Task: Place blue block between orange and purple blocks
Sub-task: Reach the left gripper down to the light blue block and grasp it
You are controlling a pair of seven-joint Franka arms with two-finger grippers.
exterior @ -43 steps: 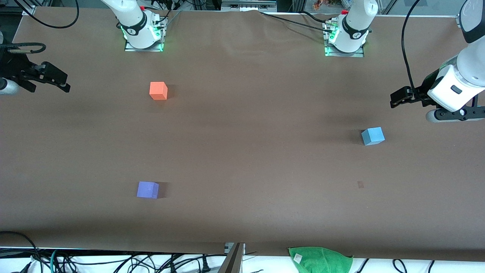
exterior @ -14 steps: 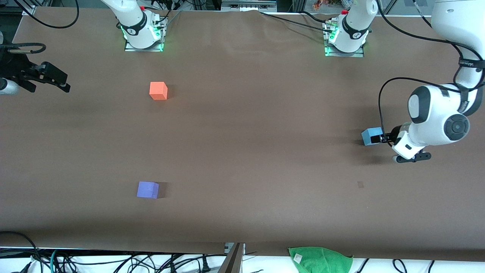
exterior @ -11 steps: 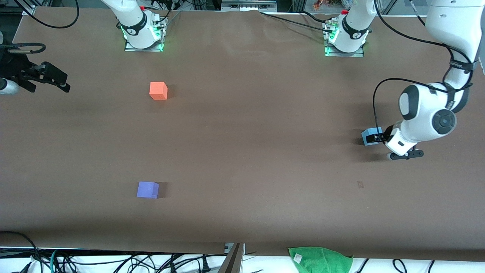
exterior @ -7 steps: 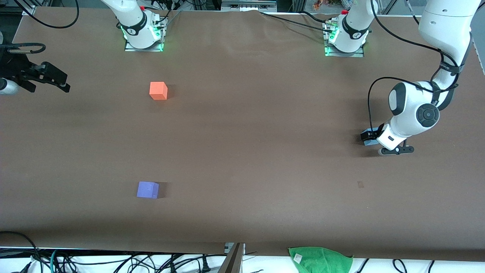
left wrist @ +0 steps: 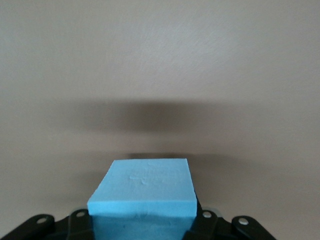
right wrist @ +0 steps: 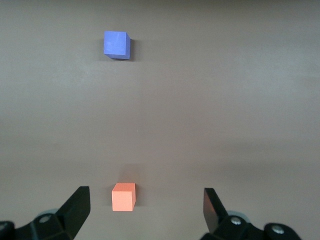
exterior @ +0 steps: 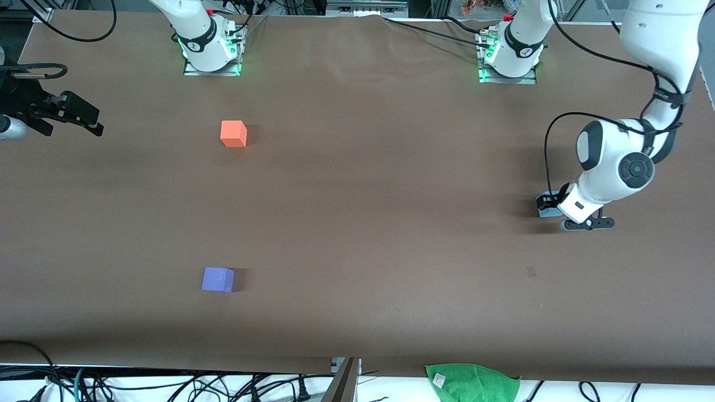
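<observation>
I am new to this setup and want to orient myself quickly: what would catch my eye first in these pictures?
First, the left end effector, low at the left arm's end of the brown table, with the small matte sky-blue cube between its fingers. Next come the bright orange matte cube and the violet-purple matte cube toward the right arm's end, the purple one nearer the front camera. The right end effector waits open at that end.
</observation>
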